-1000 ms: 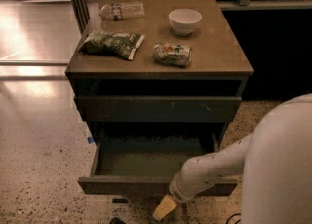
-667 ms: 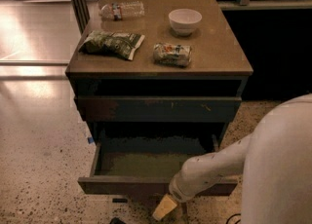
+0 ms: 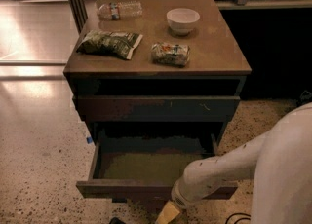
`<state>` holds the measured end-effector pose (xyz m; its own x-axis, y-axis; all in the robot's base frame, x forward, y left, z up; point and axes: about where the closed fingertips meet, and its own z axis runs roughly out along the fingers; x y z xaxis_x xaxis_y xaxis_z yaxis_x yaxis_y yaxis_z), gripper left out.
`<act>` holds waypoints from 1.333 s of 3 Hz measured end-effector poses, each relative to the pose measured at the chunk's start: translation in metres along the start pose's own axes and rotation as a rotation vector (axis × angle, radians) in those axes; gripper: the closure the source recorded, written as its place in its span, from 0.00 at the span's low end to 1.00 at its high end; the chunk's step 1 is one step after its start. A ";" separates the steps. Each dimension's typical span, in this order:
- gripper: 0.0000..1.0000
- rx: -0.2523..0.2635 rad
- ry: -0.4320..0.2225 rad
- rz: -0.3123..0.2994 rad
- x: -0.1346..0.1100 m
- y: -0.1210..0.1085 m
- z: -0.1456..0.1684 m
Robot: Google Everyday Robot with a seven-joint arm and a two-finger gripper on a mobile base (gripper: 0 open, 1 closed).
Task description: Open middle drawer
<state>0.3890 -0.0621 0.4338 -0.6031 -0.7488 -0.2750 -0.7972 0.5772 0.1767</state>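
The middle drawer (image 3: 122, 189) is pulled out toward me, below the wide dark closed front (image 3: 156, 108). Its dark front faces me and its shallow olive-brown tray (image 3: 146, 165) lies open and empty. My gripper (image 3: 168, 213) is at the bottom edge of the view, just below and in front of the drawer's front, right of its centre. Only its tan tip shows. My white arm (image 3: 229, 167) crosses the right part of the drawer's front and partly hides it.
On the cabinet top (image 3: 219, 52) lie a plastic bottle (image 3: 119, 9), a white bowl (image 3: 183, 20), a green chip bag (image 3: 109, 43) and a small snack packet (image 3: 170, 54). My white body (image 3: 287, 179) fills the lower right. Speckled floor (image 3: 44, 169) lies to the left.
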 end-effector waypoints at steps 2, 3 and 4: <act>0.00 -0.026 0.021 0.024 0.018 0.013 -0.008; 0.00 -0.022 0.028 0.061 0.030 0.015 -0.007; 0.00 -0.026 0.039 0.071 0.038 0.024 -0.014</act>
<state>0.3470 -0.0810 0.4408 -0.6585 -0.7184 -0.2243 -0.7524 0.6212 0.2193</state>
